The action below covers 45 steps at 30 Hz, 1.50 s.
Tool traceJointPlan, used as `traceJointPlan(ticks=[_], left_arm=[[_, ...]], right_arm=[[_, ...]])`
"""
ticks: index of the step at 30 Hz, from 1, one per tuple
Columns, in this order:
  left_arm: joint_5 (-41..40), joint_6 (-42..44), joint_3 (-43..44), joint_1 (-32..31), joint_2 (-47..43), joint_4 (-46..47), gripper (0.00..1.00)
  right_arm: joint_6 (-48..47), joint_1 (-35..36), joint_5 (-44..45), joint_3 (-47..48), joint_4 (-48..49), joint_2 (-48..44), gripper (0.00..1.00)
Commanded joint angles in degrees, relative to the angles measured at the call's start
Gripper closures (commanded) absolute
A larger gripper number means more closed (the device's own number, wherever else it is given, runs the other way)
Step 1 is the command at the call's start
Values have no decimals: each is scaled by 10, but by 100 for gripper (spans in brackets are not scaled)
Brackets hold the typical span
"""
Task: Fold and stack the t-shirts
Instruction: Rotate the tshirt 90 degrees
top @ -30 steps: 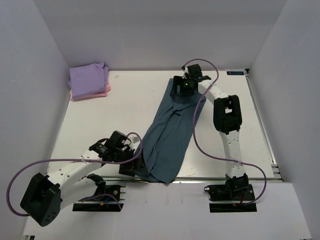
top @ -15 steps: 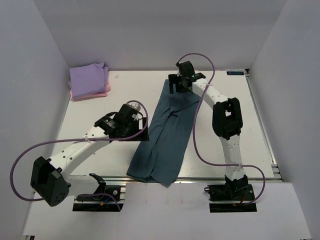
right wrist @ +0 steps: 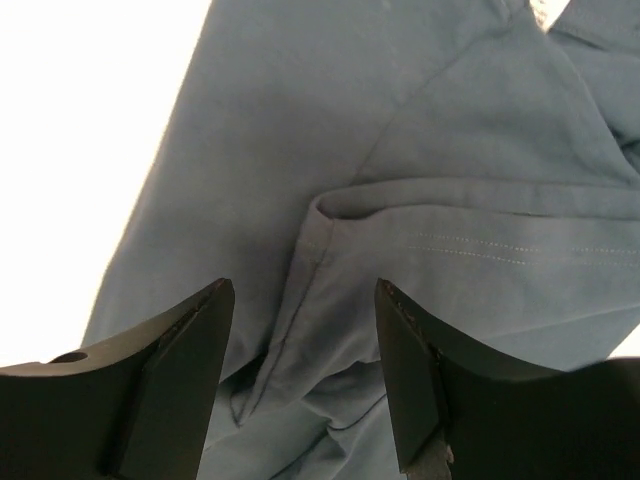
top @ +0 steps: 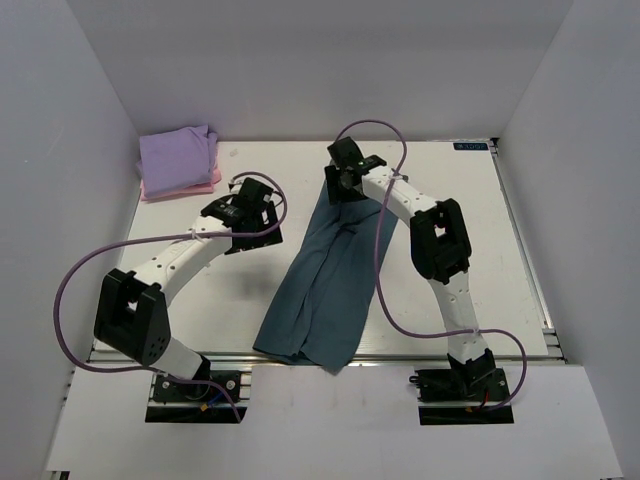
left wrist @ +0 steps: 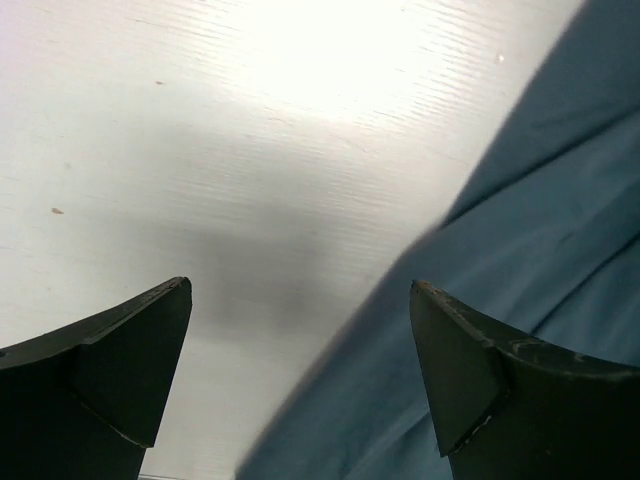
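The dark teal-blue t-shirt (top: 330,270) lies as a long, folded strip from the table's far middle to the near edge. My left gripper (top: 265,228) is open and empty, hovering over bare table just left of the shirt's edge; the left wrist view shows its gripper (left wrist: 300,290) with the shirt (left wrist: 540,250) under the right finger. My right gripper (top: 340,188) is open above the shirt's far end; the right wrist view shows its gripper (right wrist: 305,290) over a hemmed fold of the shirt (right wrist: 400,130). The lavender shirt (top: 178,155) lies folded on the pink shirt (top: 190,187) at the far left corner.
White walls enclose the table on the left, back and right. A metal rail (top: 440,356) runs along the near edge, where the teal shirt's end hangs slightly over. Purple cables (top: 385,270) loop from both arms.
My left gripper has left the shirt's near left corner and moved far and up along its left edge. My right gripper has shifted left over the shirt's far end.
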Motion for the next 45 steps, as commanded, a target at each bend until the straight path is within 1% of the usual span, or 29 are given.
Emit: traceJointPlan(ticks=[1, 6, 8, 9, 12, 13, 15, 16, 17, 19, 20, 22, 23, 24, 25, 27, 29, 32, 36, 37, 38, 40, 41, 42, 43, 44, 45], left_arm=[[-5, 4, -16, 17, -34, 26, 0], [-5, -1, -30, 28, -45, 14, 0], [10, -2, -37, 34, -45, 14, 0], [18, -2, -37, 34, -45, 22, 0], [36, -2, -53, 39, -50, 28, 0], [42, -2, -59, 39, -50, 28, 0], [42, -2, -59, 39, -50, 22, 0], [42, -2, -59, 39, -50, 16, 0], [49, -2, -59, 39, -50, 16, 0], [56, -2, -65, 39, -50, 16, 0], [61, -2, -71, 39, -57, 21, 0], [61, -2, -76, 39, -57, 21, 0], [67, -2, -76, 39, -63, 21, 0], [67, -2, -76, 39, -63, 21, 0], [67, -2, -76, 39, -63, 21, 0], [78, 4, -83, 39, -68, 28, 0], [90, 4, -83, 39, -73, 36, 0], [97, 10, -83, 39, -73, 36, 0], [103, 10, -83, 39, -73, 36, 0], [109, 15, -83, 39, -73, 36, 0], [109, 15, -83, 39, -73, 36, 0], [114, 15, -83, 39, -73, 36, 0], [115, 15, -83, 39, -73, 36, 0], [115, 15, -83, 39, -73, 36, 0], [115, 15, -83, 39, -73, 36, 0], [115, 15, -83, 39, -73, 36, 0], [115, 15, -83, 39, -73, 36, 0]], right_arm=[[24, -3, 49, 0, -15, 1, 36], [31, -5, 52, -9, -9, 13, 36], [34, -4, 53, -9, 1, 18, 40], [35, -7, 52, -11, 4, 17, 43], [27, -7, 57, -20, 33, 19, 62], [25, -7, 63, -24, 38, 18, 73], [27, -9, 68, -38, 55, 12, 82], [27, -9, 68, -42, 65, 4, 98], [32, -9, 75, -59, 70, 0, 100], [33, -7, 80, -81, 86, -27, 100], [39, -9, 83, -114, 92, -33, 100], [48, -7, 91, -141, 123, -72, 100], [52, -9, 94, -183, 130, -82, 100], [55, -9, 102, -197, 147, -93, 100], [62, -10, 103, -211, 158, -125, 100], [78, -9, 106, -275, 181, -158, 100], [82, -11, 93, -334, 238, -201, 100], [95, -14, 75, -404, 284, -235, 100], [125, -18, 56, -451, 300, -254, 100], [128, -17, 49, -455, 302, -259, 86], [134, -18, 47, -468, 302, -262, 81], [153, -18, 54, -490, 304, -274, 81], [172, -17, 61, -498, 303, -278, 84], [185, -17, 84, -507, 302, -306, 91], [217, -16, 106, -547, 305, -318, 99], [229, -16, 116, -564, 311, -332, 99], [240, -17, 131, -580, 319, -373, 93]])
